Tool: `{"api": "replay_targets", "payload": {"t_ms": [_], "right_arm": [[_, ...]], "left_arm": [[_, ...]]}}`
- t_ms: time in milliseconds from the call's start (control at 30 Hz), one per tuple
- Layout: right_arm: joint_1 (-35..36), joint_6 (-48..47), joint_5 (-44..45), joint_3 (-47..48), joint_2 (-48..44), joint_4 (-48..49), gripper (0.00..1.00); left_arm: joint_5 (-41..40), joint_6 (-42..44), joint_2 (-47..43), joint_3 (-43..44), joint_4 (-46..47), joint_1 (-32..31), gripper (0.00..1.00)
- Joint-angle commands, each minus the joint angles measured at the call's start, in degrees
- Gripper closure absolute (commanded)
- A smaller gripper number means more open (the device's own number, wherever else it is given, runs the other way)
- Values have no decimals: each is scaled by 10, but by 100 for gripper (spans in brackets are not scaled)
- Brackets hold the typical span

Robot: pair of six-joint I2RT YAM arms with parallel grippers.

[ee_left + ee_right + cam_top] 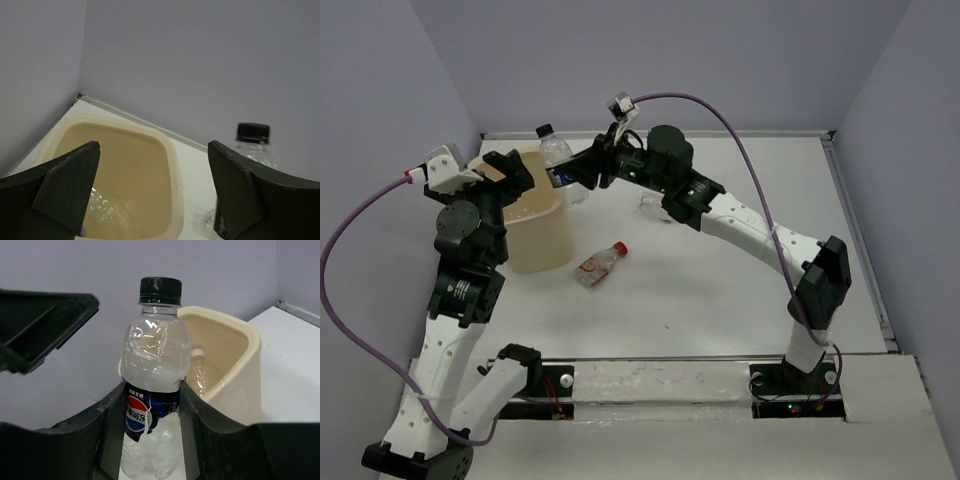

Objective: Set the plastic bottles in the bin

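Right wrist view: right gripper (150,407) pinches the black-capped Pepsi bottle (155,355) upright beside the bin (242,352), likely for dropping; left gripper (155,187) spread.

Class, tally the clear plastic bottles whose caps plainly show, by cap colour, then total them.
Black-capped clear plastic bottle, in the right claw: 1
Red-capped clear plastic bottle, on the white table: 1
White-capped clear plastic bottle, in the cream plastic bin: 1
Total: 3
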Motion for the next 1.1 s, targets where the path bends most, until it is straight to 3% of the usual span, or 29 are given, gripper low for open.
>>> {"api": "replay_targets", "payload": {"t_ms": [0,167,200,300,333,467,567,633,700,800,867,900,967,1067], "right_arm": [[22,5,-12,84,70,68,86],[38,-5,-5,197,179,36,81],[39,-8,-9,252,198,5,61],[39,-12,-20,311,239,-37,29],[39,-14,-16,309,236,-37,26],[39,-45,4,243,180,-43,26],[13,-58,13,144,105,-41,35],[-34,-42,-10,82,45,-28,52],[-77,-25,-58,-10,11,-14,61],[-162,-42,-162,-82,-24,-32,60],[-211,-73,-177,-100,-26,-81,54],[-227,-110,-186,-108,-22,-95,43],[-251,-152,-203,-103,-6,-166,34],[-266,-264,-145,-57,42,-271,16]], "left_arm": [[69,-23,-49,-9,-48,4,1],[109,-23,-85,5,-106,4,1],[137,-21,-93,11,-125,4,1],[181,-12,-104,19,-163,4,1],[196,-12,-104,19,-173,4,1],[311,6,-106,33,-222,4,1],[420,28,-90,26,-243,3,1],[481,41,-70,5,-244,-2,1],[496,49,-50,-10,-240,-24,1],[403,47,14,-25,-241,-123,1],[296,42,46,-19,-252,-207,1],[276,41,62,-16,-254,-226,1],[208,35,109,-8,-256,-254,1],[147,39,166,-2,-250,-292,1]]}}
